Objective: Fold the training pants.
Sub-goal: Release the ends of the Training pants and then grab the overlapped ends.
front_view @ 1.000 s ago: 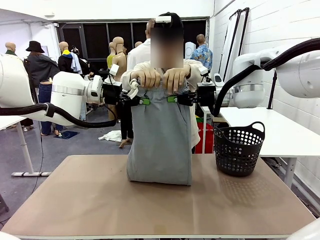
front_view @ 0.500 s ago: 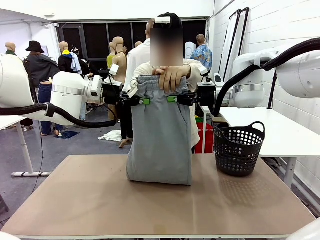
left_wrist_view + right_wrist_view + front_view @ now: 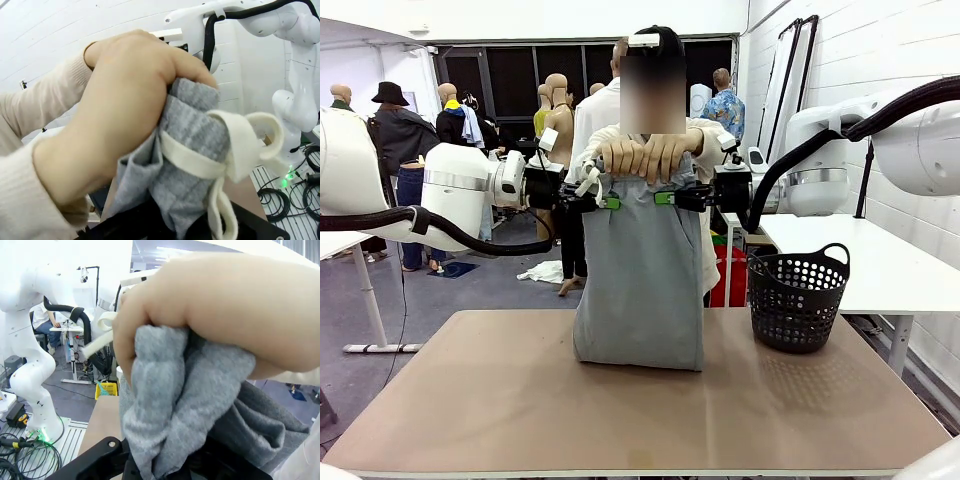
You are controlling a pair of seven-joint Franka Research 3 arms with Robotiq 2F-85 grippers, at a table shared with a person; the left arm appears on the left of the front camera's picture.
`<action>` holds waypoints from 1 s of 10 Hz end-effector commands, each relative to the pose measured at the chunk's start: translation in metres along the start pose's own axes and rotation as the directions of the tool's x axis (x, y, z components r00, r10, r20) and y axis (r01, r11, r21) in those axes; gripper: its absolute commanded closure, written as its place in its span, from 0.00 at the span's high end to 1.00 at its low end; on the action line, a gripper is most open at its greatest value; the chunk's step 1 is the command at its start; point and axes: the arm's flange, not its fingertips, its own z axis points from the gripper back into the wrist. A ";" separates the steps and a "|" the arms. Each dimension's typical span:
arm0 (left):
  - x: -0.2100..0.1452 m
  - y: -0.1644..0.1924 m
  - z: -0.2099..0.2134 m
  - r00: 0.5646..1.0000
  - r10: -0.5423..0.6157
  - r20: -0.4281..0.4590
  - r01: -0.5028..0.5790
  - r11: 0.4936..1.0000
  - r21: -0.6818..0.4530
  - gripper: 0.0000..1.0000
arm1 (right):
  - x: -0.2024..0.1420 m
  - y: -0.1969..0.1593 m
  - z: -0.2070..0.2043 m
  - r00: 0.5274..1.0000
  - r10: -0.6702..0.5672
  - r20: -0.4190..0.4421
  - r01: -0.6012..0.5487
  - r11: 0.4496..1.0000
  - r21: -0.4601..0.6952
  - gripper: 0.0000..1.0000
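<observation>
Front view: light grey soft jersey training pants hang above brown worktop, hems resting on it; left jaws, right jaws clamped on waistband, person's hands gripping its top, likely spreading garment flat for folding.

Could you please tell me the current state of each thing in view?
training pants: hanging by the waistband, lower end resting on the table.
left gripper: shut on the training pants.
right gripper: shut on the training pants.
person's hands: both gripping the waistband top.
basket: upright on the table.
</observation>
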 end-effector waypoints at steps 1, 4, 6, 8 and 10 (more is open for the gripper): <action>0.002 -0.002 0.000 1.000 -0.010 0.019 0.010 1.000 0.019 0.00 | 0.001 0.001 -0.001 1.000 0.001 0.003 -0.001 1.000 0.008 0.00; 0.002 -0.002 0.000 1.000 -0.010 0.019 0.010 1.000 0.019 0.00 | 0.001 0.001 -0.001 1.000 0.001 0.003 -0.001 1.000 0.008 0.00; 0.002 -0.002 0.000 1.000 -0.010 0.019 0.010 1.000 0.019 0.00 | 0.001 0.001 -0.001 1.000 0.001 0.003 -0.001 1.000 0.008 0.00; 0.002 -0.002 0.000 1.000 -0.010 0.019 0.010 1.000 0.019 0.00 | 0.001 0.001 -0.001 1.000 0.001 0.003 -0.001 1.000 0.008 0.00; 0.002 -0.002 0.000 1.000 -0.010 0.019 0.010 1.000 0.019 0.00 | 0.001 0.001 -0.001 1.000 0.001 0.003 -0.001 1.000 0.008 0.00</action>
